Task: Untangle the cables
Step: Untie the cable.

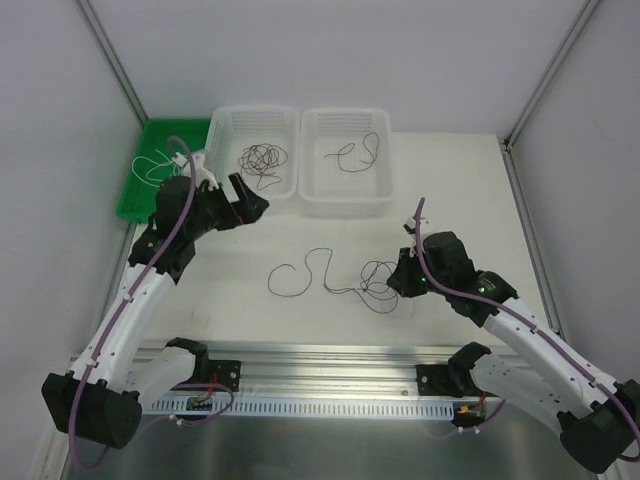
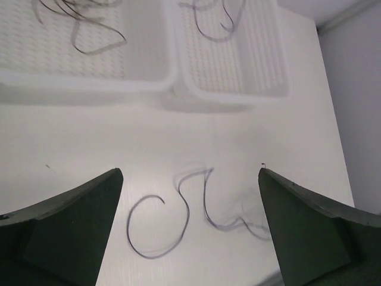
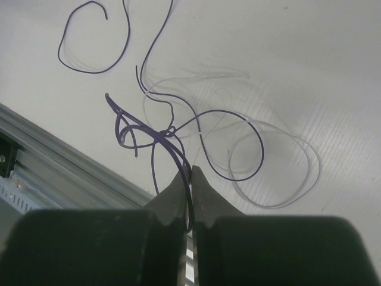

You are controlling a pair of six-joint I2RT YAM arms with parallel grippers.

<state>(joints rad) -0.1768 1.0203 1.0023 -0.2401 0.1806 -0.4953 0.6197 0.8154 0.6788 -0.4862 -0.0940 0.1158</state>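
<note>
My right arm's stretched low over the table, right gripper [image 3: 190, 174] pinched tight on a strand of the cable tangle [image 3: 166, 134] at about 5 o'clock, while my left gripper [image 2: 190, 173] hangs wide open at 10. Up at 12, the left basket [image 1: 225, 140] holds a dark cable clump [image 1: 262, 160], the right basket [image 1: 375, 185] a single cable [image 1: 358, 152], and the green tray [image 1: 165, 130] at 10 a whitish cable [image 1: 150, 168].

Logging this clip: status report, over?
Left gripper open, empty. Right gripper shut on tangle, knot not undone. Nothing in the way.
</note>
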